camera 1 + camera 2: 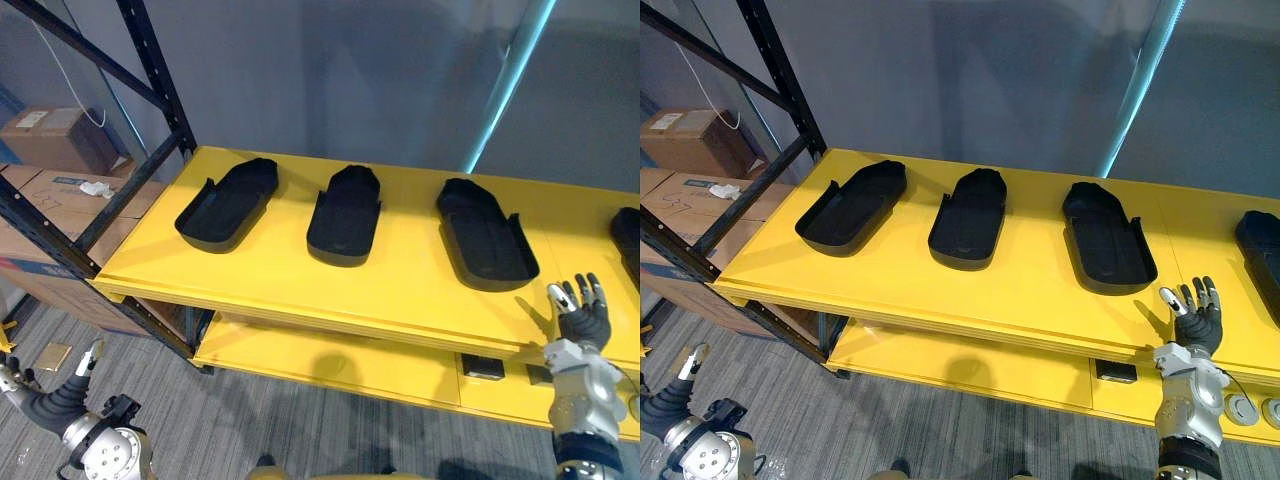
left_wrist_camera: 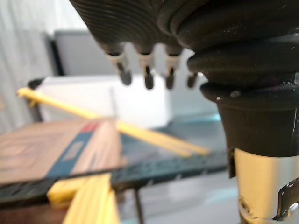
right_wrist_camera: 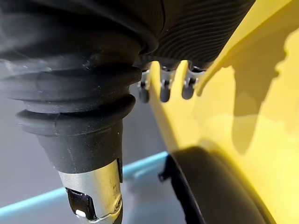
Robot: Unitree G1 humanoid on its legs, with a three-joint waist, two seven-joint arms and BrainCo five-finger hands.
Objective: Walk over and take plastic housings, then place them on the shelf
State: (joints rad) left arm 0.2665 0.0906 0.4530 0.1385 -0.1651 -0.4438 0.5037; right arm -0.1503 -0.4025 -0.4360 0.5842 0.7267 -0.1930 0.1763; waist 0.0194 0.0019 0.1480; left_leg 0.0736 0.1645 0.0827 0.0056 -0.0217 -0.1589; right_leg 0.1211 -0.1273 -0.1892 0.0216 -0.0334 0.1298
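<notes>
Housings (image 1: 345,212) of black plastic lie in a row on the yellow shelf (image 1: 400,285), well apart from each other. The right hand (image 1: 580,320) is up by the shelf's front edge, fingers straight, holding nothing. The left hand (image 1: 68,388) hangs low over the grey floor (image 1: 250,420), fingers loose, empty too.

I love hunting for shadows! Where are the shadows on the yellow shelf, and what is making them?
Left eye view: the right hand throws a small shadow on the yellow shelf just beside it, and each black housing has a thin dark edge under it. Right wrist view: a bigger shadow, probably the same hand's, falls across the yellow.
</notes>
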